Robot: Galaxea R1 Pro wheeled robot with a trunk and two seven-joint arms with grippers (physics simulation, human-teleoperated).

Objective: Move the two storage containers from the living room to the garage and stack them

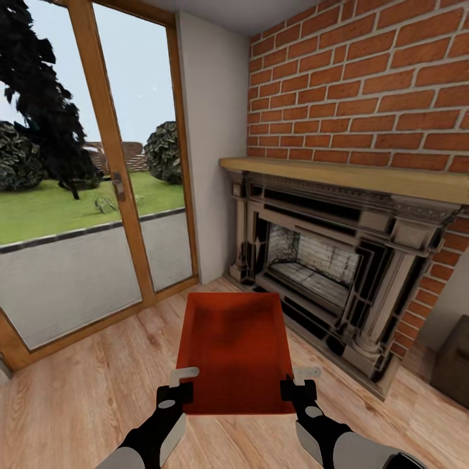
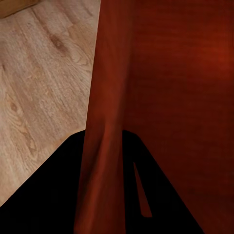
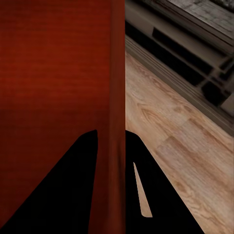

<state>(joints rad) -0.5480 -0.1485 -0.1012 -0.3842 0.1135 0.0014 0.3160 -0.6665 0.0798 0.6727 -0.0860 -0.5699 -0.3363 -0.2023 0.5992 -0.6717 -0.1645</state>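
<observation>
From the head camera, one orange-red storage container (image 1: 236,352) is held up in front of the robot, above the light wood-plank floor (image 1: 85,384) of the living room, its open side facing up and its long axis running away from the robot. The left gripper (image 1: 177,385) clamps the near left corner of its wall, and the right gripper (image 1: 299,383) clamps the near right corner. To the right stands the red-brick fireplace (image 1: 326,260) with its carved surround and a pale wooden mantel (image 1: 365,176). To the left, a wood-framed glass door (image 1: 117,182) looks out on grass and dark trees.

In the left wrist view, the container's thin side wall (image 2: 105,122) runs between the two dark fingers (image 2: 48,195) of the left gripper, which are closed onto it; the ribbed bottom (image 2: 185,73) lies to one side and the plank floor to the other.

In the right wrist view, the opposite wall (image 3: 117,97) passes between the right gripper's fingers (image 3: 161,195) in the same way, pinched between them. The plank floor and the dark base of the fireplace (image 3: 185,53) show beyond, though that part is blurred and I cannot make out its detail.
</observation>
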